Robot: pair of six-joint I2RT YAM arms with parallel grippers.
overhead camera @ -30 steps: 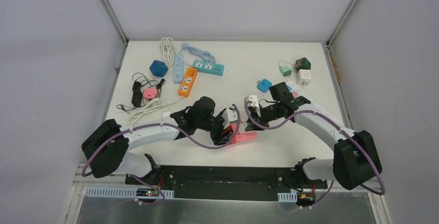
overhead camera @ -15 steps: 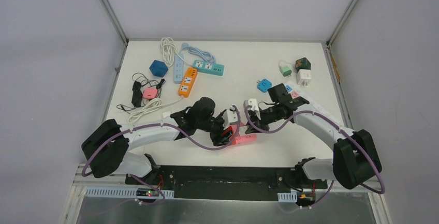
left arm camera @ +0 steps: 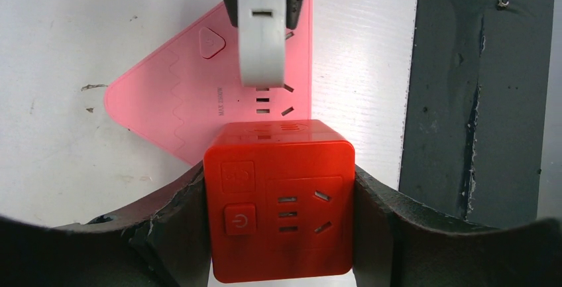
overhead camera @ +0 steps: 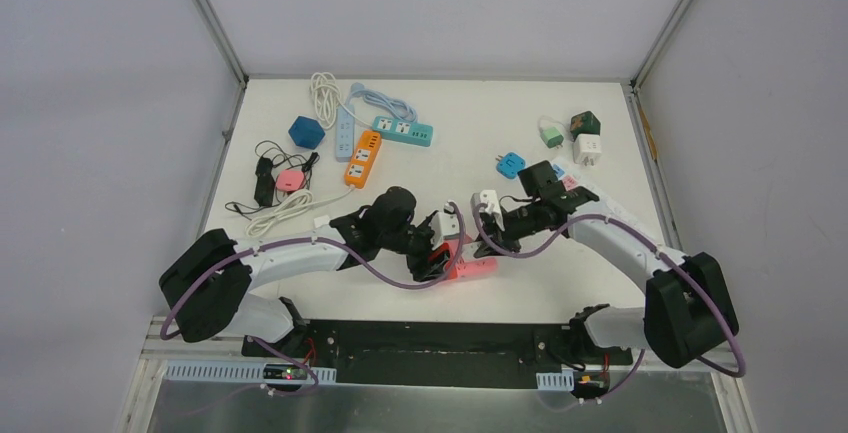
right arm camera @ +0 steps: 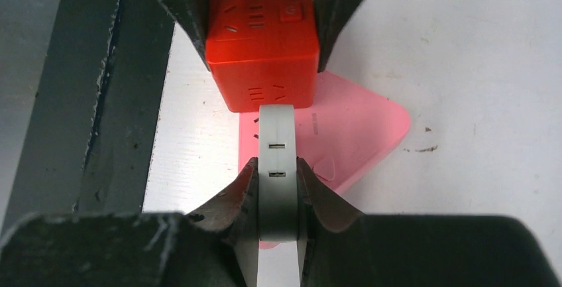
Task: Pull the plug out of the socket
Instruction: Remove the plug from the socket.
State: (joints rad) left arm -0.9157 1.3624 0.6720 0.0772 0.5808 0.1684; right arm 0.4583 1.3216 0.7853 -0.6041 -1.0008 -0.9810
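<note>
A pink power strip [overhead camera: 472, 267] lies flat near the table's front edge, also seen in the left wrist view [left arm camera: 185, 101] and the right wrist view [right arm camera: 351, 134]. A red cube socket [left arm camera: 278, 207] is held above it, also seen in the right wrist view [right arm camera: 260, 35]. My left gripper [left arm camera: 278, 194] is shut on the cube's sides, and it shows in the top view [overhead camera: 435, 256]. My right gripper [right arm camera: 276, 187] is shut on a slim white plug [right arm camera: 276, 141] that stands over the strip beside the cube. The left wrist view shows this plug at its top edge [left arm camera: 263, 28]. Its prongs are hidden.
At the back left lie orange [overhead camera: 362, 158], teal [overhead camera: 403, 131] and white-blue [overhead camera: 344, 133] power strips, a blue cube [overhead camera: 306, 132], white cord [overhead camera: 322, 88] and black cable [overhead camera: 265, 181]. Small adapters [overhead camera: 586, 148] and a blue plug [overhead camera: 510, 164] lie at the back right. A black base plate [left arm camera: 477, 95] borders the front edge.
My right wrist has shifted slightly towards the left arm with the white plug in its grip. The left gripper stays on the red cube.
</note>
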